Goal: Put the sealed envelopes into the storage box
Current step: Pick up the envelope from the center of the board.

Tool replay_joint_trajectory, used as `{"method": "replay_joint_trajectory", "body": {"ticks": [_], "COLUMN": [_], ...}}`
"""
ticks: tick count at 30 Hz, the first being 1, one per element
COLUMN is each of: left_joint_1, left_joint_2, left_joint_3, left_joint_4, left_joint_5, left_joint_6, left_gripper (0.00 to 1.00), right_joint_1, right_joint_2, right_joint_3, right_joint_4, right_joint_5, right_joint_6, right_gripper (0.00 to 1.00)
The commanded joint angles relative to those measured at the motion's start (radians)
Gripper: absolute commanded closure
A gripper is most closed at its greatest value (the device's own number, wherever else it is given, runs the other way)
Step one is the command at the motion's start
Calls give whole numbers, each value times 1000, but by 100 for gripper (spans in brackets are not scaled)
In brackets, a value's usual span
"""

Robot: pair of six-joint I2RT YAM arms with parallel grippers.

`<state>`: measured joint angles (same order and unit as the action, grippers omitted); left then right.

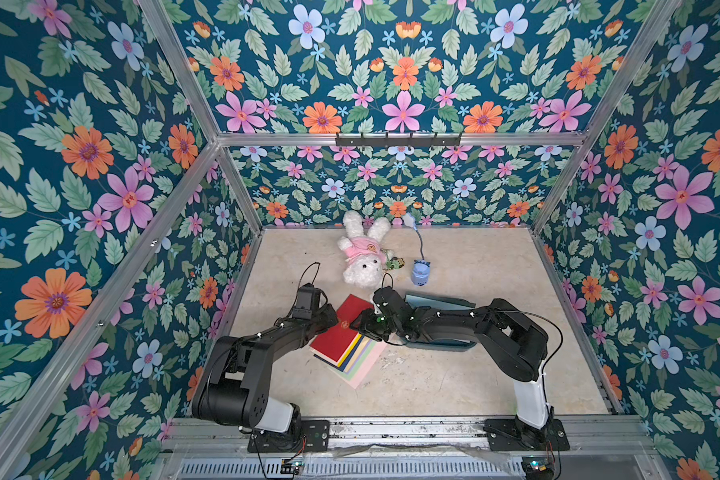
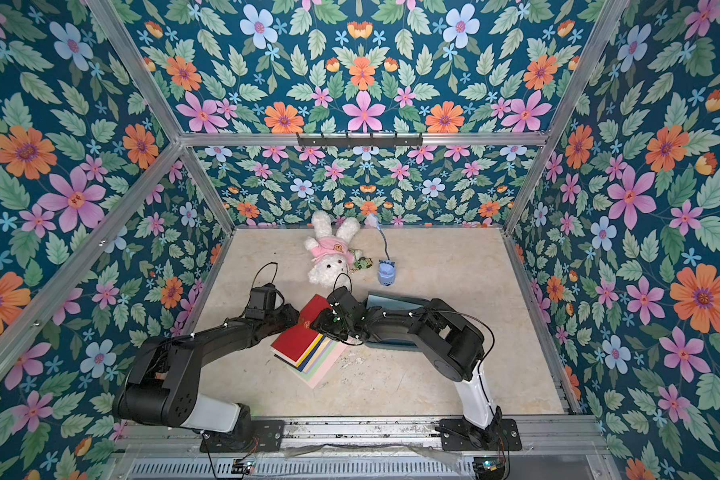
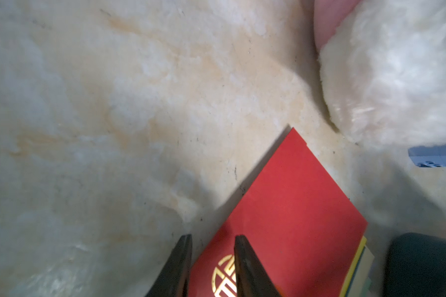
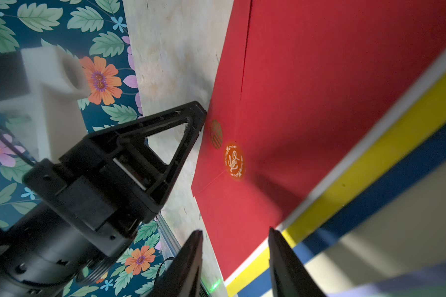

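Left wrist view: close the half-open, empty left gripper (image 3: 213, 237) on the top red envelope (image 3: 289, 205) alone, steadying the stack (image 1: 360, 353) with the half-open, empty right gripper (image 4: 234, 231).

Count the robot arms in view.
2. The left arm reaches to the envelope stack from its left; the right arm stretches over the box. None seems hidden.

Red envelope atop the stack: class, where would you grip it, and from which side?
Probably the red envelope's long edge on the robot's left, approached low from that side: bare table adjoins it, while the opposite edge rests on the fanned envelopes underneath.
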<state>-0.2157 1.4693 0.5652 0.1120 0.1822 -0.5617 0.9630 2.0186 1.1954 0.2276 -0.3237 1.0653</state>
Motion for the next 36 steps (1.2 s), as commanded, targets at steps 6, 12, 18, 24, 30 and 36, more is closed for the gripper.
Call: {"method": "replay_joint_trajectory", "body": {"ticks": [6, 12, 18, 24, 30, 36], "left_joint_1": [1, 1, 0, 0, 0, 0], "left_joint_2": [21, 35, 61, 80, 101, 113], "left_joint_3": [14, 22, 22, 27, 24, 19], "left_joint_4": [-13, -21, -16, -6, 0, 3], "left_joint_5": [8, 18, 32, 62, 72, 78], "left_joint_6": [5, 10, 14, 8, 10, 12], "left_gripper": [68, 69, 70, 70, 70, 70], "right_joint_1": [1, 3, 3, 3, 3, 3], "right_joint_2": [-1, -32, -27, -11, 6, 17], "right_joint_3": [7, -11, -12, 0, 20, 35], "right_joint_4": [-6, -39, -37, -28, -30, -32], "right_joint_5": [6, 41, 44, 36, 23, 19], "right_joint_6": [21, 31, 38, 40, 44, 45], "right_gripper": [54, 54, 53, 53, 53, 53]}}
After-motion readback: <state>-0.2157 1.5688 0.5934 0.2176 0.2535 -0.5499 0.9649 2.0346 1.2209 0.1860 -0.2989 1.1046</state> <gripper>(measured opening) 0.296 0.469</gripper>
